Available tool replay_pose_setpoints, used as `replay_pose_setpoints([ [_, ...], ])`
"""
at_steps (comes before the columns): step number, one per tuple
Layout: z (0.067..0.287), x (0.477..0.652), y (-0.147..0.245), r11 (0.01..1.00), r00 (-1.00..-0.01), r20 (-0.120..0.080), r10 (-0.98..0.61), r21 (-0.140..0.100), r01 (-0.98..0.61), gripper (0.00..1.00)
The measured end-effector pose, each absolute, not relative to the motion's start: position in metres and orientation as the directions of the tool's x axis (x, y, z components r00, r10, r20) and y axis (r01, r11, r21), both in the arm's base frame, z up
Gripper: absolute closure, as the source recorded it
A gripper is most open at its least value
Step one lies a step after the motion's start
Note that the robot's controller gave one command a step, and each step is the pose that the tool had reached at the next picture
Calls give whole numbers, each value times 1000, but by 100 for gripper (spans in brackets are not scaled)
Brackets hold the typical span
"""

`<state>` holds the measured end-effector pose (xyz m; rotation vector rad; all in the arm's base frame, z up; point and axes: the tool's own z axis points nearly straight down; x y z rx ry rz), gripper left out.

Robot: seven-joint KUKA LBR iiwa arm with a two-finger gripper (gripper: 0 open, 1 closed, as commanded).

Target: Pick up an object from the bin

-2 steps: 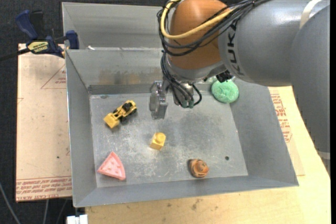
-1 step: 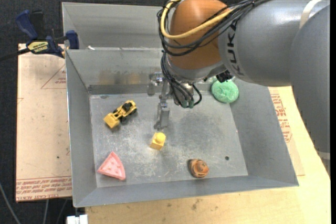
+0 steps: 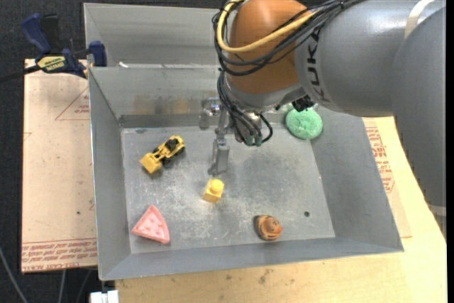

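My tool [image 3: 218, 164] hangs over the middle of the bin [image 3: 105, 174]. I cannot tell whether it is released or clenched. The small yellow block [image 3: 213, 191] lies just beside its tip, toward the bin's front edge. I judge a slight shift that way would centre it. The yellow toy digger [image 3: 162, 153] sits well apart, toward the left wall.

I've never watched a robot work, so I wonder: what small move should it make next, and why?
Probably ease down toward the small yellow block near the middle of the bin: the gripper hangs close by it, apart from it, and nothing else lies near.
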<state>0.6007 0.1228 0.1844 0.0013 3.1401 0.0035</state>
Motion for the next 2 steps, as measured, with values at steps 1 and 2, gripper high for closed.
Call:
replay_pose_setpoints([
  [1, 148, 620, 135, 999, -999, -12, -47, 2, -47, 0],
  [2, 106, 614, 185, 996, -996, -3, -93, -1, -93, 0],
])
